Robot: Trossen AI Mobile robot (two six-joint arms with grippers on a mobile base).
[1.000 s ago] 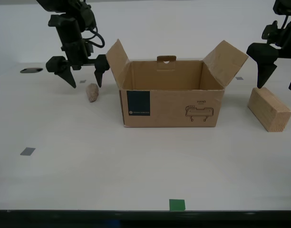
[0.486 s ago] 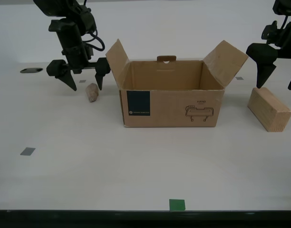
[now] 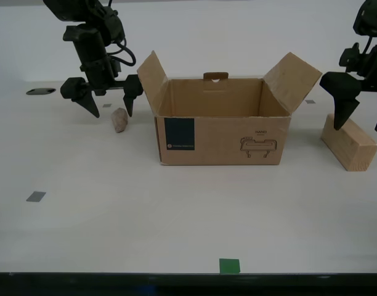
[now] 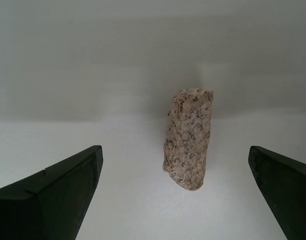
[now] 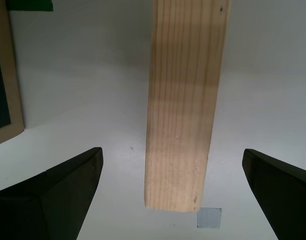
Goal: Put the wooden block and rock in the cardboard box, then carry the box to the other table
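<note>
The cardboard box (image 3: 222, 139) stands open in the middle of the table, flaps spread, teal label facing the camera. The pinkish rock (image 3: 119, 119) lies on the table just off the box toward the exterior view's left. My second gripper (image 3: 110, 112) hangs open just above it, and the rock (image 4: 189, 137) shows between its fingers (image 4: 53, 192) without touching them. The wooden block (image 3: 350, 143) lies at the exterior view's right. My first gripper (image 3: 359, 127) is open and straddles the block (image 5: 185, 100), a finger (image 5: 53, 195) on either side, apart from it.
Small grey squares (image 3: 36, 197) and a green tape mark (image 3: 229, 266) lie on the off-white table. A dark flat object (image 3: 40, 91) sits at the back on the exterior view's left. The table's front edge runs along the exterior view's bottom.
My first gripper has come down, its fingertips now level with the block's top. My second gripper has barely shifted above the rock. Box, rock and block stayed put.
</note>
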